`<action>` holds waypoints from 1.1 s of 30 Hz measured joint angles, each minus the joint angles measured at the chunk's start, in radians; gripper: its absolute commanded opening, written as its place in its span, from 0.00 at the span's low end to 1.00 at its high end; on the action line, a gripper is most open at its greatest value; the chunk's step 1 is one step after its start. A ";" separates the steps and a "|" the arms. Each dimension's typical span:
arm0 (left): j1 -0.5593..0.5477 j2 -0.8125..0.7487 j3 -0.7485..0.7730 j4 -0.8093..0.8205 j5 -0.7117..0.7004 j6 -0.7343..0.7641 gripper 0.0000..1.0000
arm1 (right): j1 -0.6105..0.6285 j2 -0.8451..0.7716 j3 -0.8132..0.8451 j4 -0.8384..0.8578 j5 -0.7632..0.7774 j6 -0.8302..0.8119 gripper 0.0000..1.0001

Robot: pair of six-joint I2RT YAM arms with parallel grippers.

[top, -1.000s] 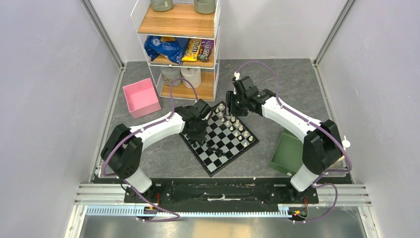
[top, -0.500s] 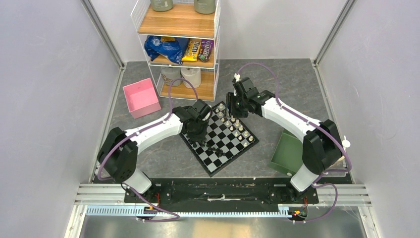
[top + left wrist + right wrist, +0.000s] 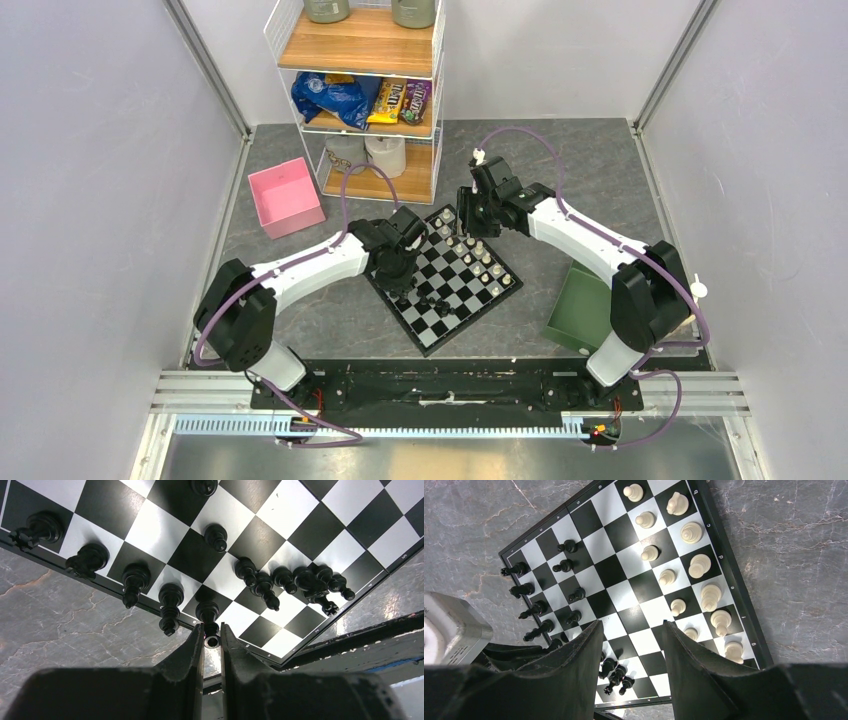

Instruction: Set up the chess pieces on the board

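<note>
I see my left gripper (image 3: 212, 632) pinching a black piece (image 3: 208, 612) at the board (image 3: 295, 502) edge; right gripper (image 3: 631, 626) hangs open above it, empty.

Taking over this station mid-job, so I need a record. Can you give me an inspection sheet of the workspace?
Surface: grey marbled table.
Job's things: board sits diagonally; cream pieces in two rows; black pieces partly lined up, some bunched near a corner.
Clutter: pink box, green tray, shelf with snack bags.
End effectors: left end effector shut on a black piece at the board's edge; right end effector open above the board.
Cables: purple cables loop along both arms.
Surroundings: pale enclosure walls.
</note>
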 measured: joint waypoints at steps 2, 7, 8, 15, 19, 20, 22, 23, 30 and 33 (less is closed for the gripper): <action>0.000 0.000 -0.001 -0.005 -0.003 0.000 0.08 | 0.000 0.000 0.000 0.000 0.000 0.000 0.55; 0.000 0.000 -0.002 -0.007 -0.010 0.000 0.08 | 0.000 0.000 0.000 0.000 0.000 0.000 0.55; 0.000 0.000 -0.002 -0.007 -0.010 0.000 0.08 | 0.000 0.000 0.000 0.000 0.000 0.000 0.55; -0.004 0.000 -0.016 -0.007 -0.010 0.000 0.08 | 0.000 0.000 -0.002 0.000 0.000 0.000 0.55; -0.006 0.000 -0.024 -0.007 -0.012 0.000 0.13 | 0.000 0.000 -0.002 0.000 0.000 0.000 0.55; -0.006 0.000 -0.024 -0.006 -0.012 0.000 0.15 | 0.000 0.000 -0.002 0.000 0.000 0.000 0.55; -0.007 0.000 -0.024 -0.002 -0.011 0.000 0.18 | 0.000 0.000 -0.002 0.000 0.000 0.000 0.55; -0.007 0.000 -0.025 -0.001 -0.011 -0.001 0.18 | 0.000 0.000 -0.002 0.000 0.000 0.000 0.55; -0.007 0.000 -0.034 0.009 -0.012 -0.002 0.29 | 0.000 0.000 -0.002 0.000 0.000 0.000 0.55; -0.007 0.000 -0.034 0.011 -0.012 -0.006 0.36 | 0.000 0.000 -0.004 0.000 0.000 0.000 0.55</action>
